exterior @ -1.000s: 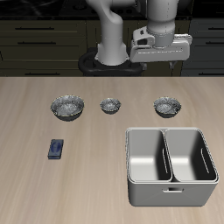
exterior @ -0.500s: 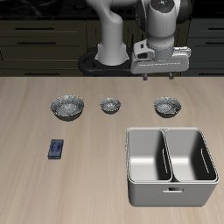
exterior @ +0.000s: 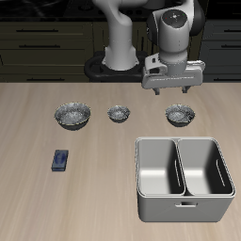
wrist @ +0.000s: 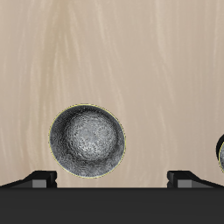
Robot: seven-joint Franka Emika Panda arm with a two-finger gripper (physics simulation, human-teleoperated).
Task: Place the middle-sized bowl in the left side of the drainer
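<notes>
Grey steel drainer (exterior: 184, 179) sits closest, both compartments empty. Behind it the middle-sized bowl (exterior: 180, 115) rests on the table (exterior: 38, 202). My claw (exterior: 171, 91) has dropped toward it over the last second, fingers spread, holding nothing. Smallest bowl (exterior: 118, 114), biggest bowl (exterior: 72, 116) and blue thing (exterior: 60, 160) aren't blocking anything.

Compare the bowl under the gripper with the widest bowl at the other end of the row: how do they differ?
The middle-sized bowl is narrower than the widest bowl. It sits just behind the drainer, below the gripper; the widest bowl sits far from both, behind a small dark blue object. Both are round, upright, silvery and speckled inside, in one row with the smallest bowl between them.
</notes>
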